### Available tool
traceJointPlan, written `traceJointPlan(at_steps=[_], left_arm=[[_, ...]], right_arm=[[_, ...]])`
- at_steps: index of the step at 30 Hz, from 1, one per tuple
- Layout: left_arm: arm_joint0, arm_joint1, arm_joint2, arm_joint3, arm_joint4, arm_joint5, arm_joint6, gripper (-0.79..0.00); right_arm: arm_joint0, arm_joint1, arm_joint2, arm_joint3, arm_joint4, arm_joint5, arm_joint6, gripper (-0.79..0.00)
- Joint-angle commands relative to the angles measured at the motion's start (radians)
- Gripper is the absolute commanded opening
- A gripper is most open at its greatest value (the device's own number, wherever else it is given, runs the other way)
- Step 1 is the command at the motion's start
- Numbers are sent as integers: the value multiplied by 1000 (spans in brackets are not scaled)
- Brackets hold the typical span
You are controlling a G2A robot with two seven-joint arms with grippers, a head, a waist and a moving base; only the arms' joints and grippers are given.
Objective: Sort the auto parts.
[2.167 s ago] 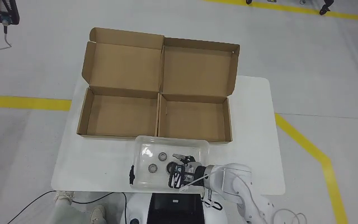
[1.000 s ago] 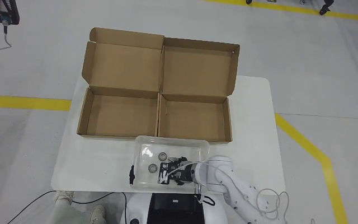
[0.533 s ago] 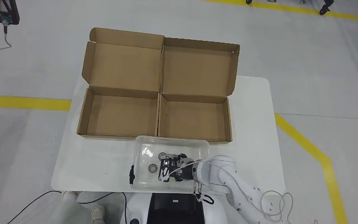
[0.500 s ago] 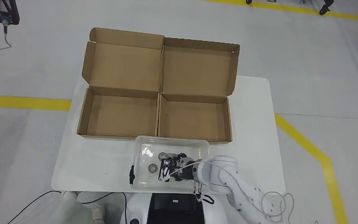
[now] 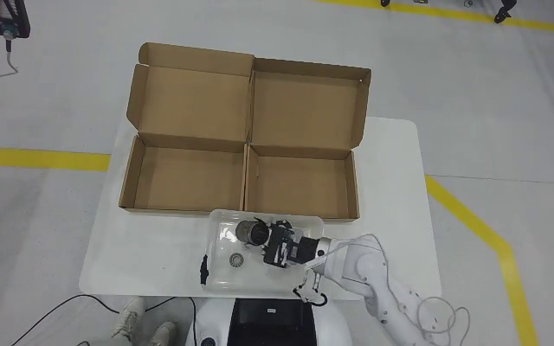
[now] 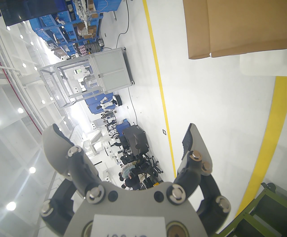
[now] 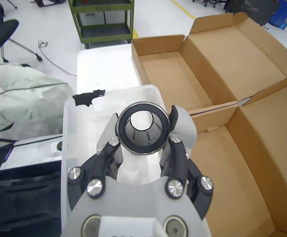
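My right gripper point(image 7: 143, 132) point(image 5: 262, 235) is shut on a grey metal sleeve bearing point(image 7: 142, 128) point(image 5: 252, 231), a hollow cylinder with a dark rim, held above the clear plastic bin point(image 5: 223, 270) point(image 7: 67, 125) near its far edge. Small ring bearings lie on the bin's floor. Two brown cardboard boxes stand behind the bin: the left box point(image 5: 183, 178) point(image 7: 175, 78) and the right box point(image 5: 301, 185) point(image 7: 253, 161), both with bare floors. My left gripper point(image 6: 125, 143) is open with nothing between its fingers, pointing at the room's floor off the table.
The boxes' lids point(image 5: 251, 95) stand open at the back. A black tape patch point(image 7: 88, 97) sticks on the bin's rim. The white table point(image 5: 389, 199) has free room to the right of the boxes. A green cart point(image 7: 105, 21) stands on the floor beyond the table.
The right gripper closed on the sleeve bearing down in the bin, then lifted it up and toward the bin's far edge. Ring bearings stay in the bin.
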Motion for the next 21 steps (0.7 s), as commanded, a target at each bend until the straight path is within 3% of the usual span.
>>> traceJointPlan(at_steps=[1,10,17,21], left_arm=[[0,0,0,0,0,0,0,0],[0,0,0,0,0,0,0,0],[0,0,0,0,0,0,0,0],[0,0,0,0,0,0,0,0]], right_arm=[[10,-1,4,18,25,2,-65,-785],[118,-7,31,17,127,-60,-216,-785],[209,-13,39,-31,219,-78,-184,-785],[200,-12,68,-79,249,-44,-201,-785]])
